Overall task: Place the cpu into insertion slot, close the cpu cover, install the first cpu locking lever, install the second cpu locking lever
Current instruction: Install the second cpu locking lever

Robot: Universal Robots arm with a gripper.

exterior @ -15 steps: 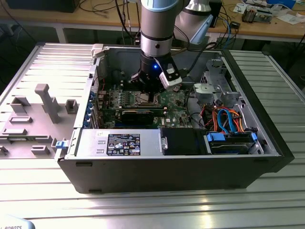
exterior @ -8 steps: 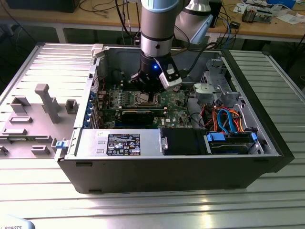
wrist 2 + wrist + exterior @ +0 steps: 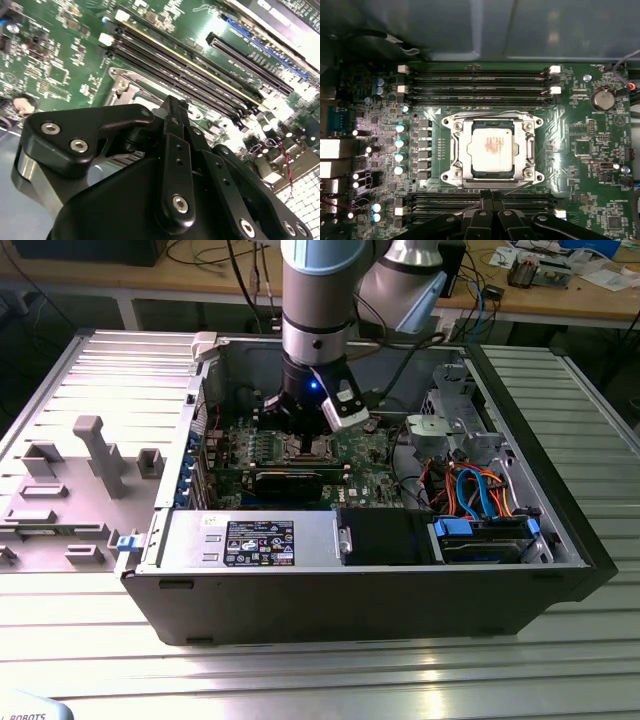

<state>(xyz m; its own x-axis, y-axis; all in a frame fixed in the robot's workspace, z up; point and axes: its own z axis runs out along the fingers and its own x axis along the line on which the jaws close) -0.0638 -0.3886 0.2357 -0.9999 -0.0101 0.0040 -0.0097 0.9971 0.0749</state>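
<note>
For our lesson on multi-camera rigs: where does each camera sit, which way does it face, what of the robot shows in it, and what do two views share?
Exterior view: off the arm, looking down into the open computer case; shows the arm and the gripper over the motherboard.
First wrist view: on the arm, looking straight down at the cpu seated under the cpu cover; the gripper's black links show at the edge.
Second wrist view: on the arm, looking obliquely past the gripper body.
Shared: both wrist views show the green motherboard.

Item 1: black label with white print on the silver power supply housing; wording illegible.
Item 2: small white sticker beside it; unreadable.
Item 3: faint reddish marking, possibly a stamp, on the cpu top.
Item 4: white silkscreen characters on the green motherboard; none legible.
</note>
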